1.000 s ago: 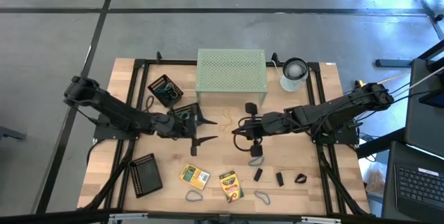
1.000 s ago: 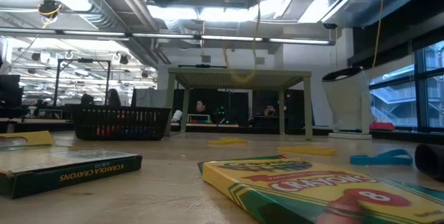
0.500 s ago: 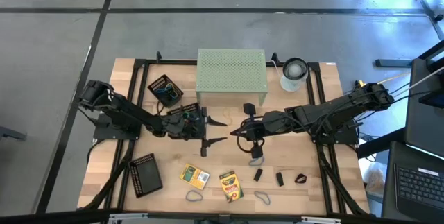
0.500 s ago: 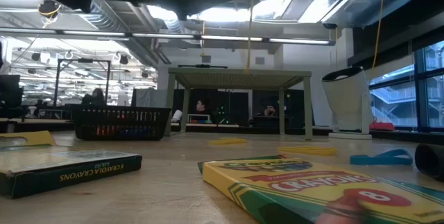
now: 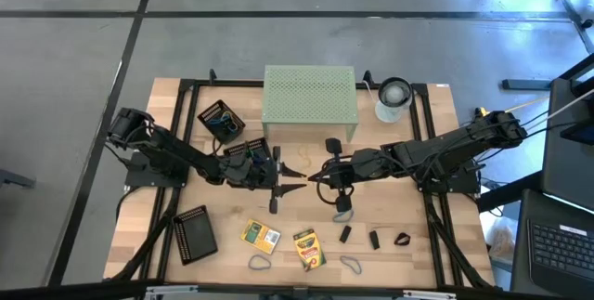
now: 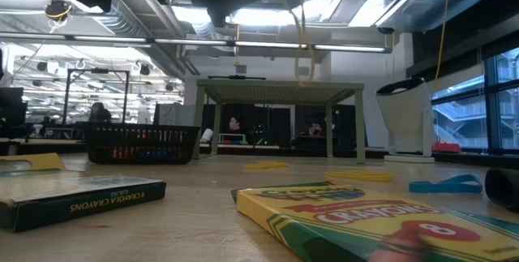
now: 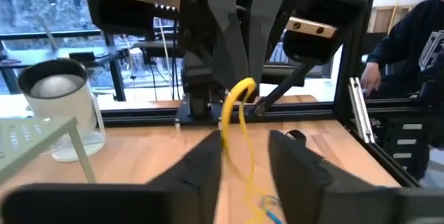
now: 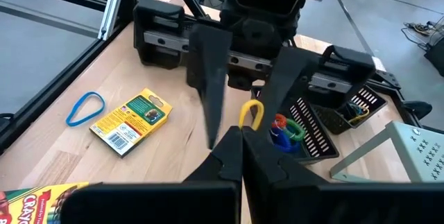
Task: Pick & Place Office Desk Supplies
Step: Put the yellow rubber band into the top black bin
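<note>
The right gripper point(image 8: 239, 137) was pinched tight on a yellow rubber band point(image 8: 251, 114), held up in the air just in front of the green riser point(image 5: 310, 95). The left gripper point(image 5: 281, 177) faced it with fingers slightly open around the band. Both arms reached in high and flat.

We see the table point(image 5: 176, 216) evenly and brightly lit from overhead, with only short, soft shadows under the arms. Daylight washes the floor toward three o'clock in a bluish glare. At table height, ceiling strip lights point(image 6: 268, 45) at twelve o'clock blow out to white, and the near crayon box point(image 6: 381, 221) at five o'clock is blurred, the far room sharper. The arms there are dark silhouettes against the lights. In the left wrist view, windows behind glare pale and the near fingers point(image 7: 201, 172) are soft.
</note>
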You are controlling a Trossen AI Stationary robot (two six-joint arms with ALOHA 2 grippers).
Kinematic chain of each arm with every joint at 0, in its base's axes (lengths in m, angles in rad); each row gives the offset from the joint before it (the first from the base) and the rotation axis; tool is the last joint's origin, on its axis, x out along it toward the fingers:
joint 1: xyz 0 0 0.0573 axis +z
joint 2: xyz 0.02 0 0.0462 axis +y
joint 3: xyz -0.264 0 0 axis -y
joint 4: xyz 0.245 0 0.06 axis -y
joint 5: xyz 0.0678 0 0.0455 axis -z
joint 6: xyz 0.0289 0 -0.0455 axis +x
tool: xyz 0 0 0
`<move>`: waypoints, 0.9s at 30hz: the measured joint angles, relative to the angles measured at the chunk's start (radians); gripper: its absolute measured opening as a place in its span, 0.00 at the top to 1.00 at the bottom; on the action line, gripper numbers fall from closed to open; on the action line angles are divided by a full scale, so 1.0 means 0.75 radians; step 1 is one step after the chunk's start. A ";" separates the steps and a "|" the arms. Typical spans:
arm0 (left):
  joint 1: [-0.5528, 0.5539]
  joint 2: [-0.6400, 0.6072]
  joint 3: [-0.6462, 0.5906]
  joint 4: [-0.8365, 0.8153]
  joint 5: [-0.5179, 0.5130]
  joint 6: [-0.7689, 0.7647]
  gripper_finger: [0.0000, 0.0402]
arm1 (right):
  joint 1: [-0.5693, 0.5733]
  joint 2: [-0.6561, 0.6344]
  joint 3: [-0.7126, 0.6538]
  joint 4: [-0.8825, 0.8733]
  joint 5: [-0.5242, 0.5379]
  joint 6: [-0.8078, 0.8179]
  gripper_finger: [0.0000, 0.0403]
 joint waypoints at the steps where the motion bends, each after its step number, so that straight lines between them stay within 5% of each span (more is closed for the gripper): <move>1: 0.000 0.000 0.000 0.005 -0.001 0.001 0.81 | 0.000 0.000 0.000 0.000 0.000 0.000 1.00; 5: 0.000 0.000 0.000 0.005 -0.001 0.073 0.97 | 0.001 0.000 0.000 -0.004 -0.001 0.002 1.00; 12: 0.000 0.000 0.000 0.005 -0.003 0.101 0.99 | 0.003 0.000 0.000 -0.011 -0.034 0.182 0.95; 21: 0.000 0.000 0.000 -0.002 -0.058 0.102 0.99 | 0.003 -0.001 0.000 -0.023 -0.033 0.318 0.68; 27: 0.000 -0.046 -0.001 -0.181 -0.310 0.102 0.99 | 0.003 -0.060 0.001 -0.167 -0.011 0.419 0.51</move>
